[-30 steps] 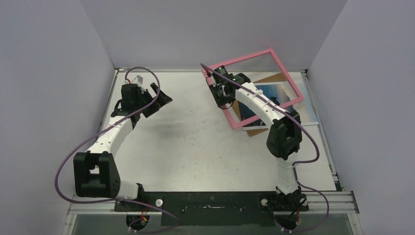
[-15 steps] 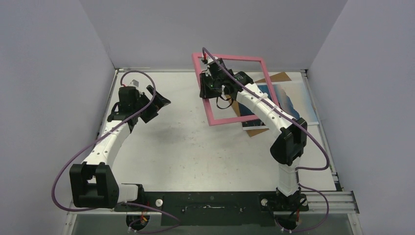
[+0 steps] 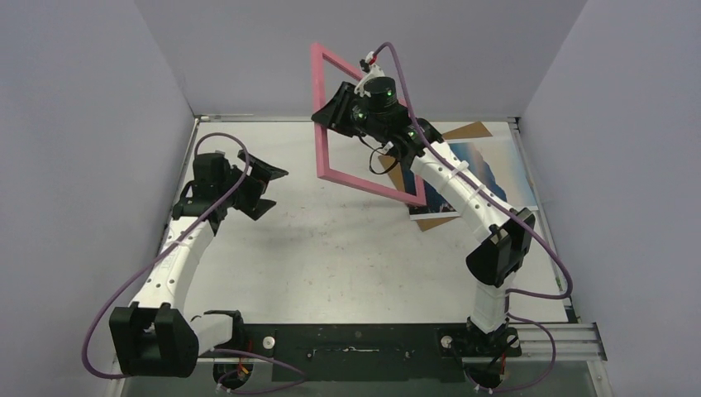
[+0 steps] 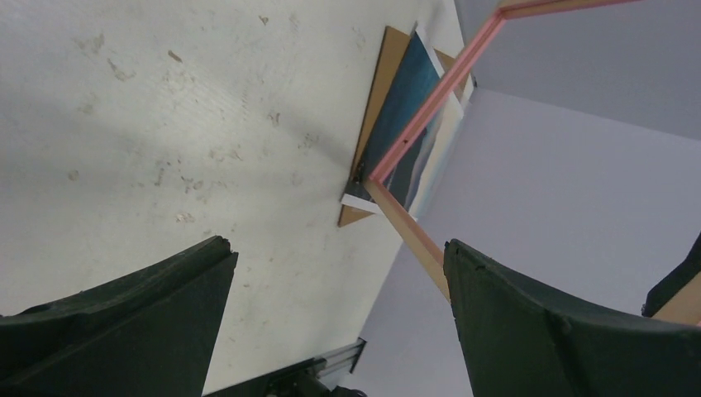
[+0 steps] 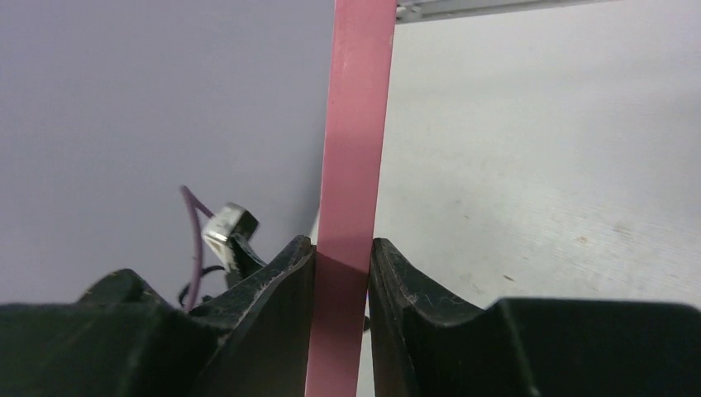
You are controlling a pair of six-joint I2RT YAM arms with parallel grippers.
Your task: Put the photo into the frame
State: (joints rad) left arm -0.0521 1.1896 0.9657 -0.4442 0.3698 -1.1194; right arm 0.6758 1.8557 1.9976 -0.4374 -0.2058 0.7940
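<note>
Top external view: the right tool [image 3: 335,112] is clamped on one pink bar of the frame [image 3: 364,184], which hangs tilted in the air above the far worktop [image 3: 331,248]. The photo [image 3: 494,169] lies flat at far right on a brown board [image 3: 467,131]. The left tool [image 3: 264,188] gapes wide, holding nothing

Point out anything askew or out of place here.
The frame is off the table, tilted steeply on edge in the air, with one rail pinched between the jaws of the right gripper. At the far right, the photo lies crooked across the brown backing board, their edges not lined up.
</note>
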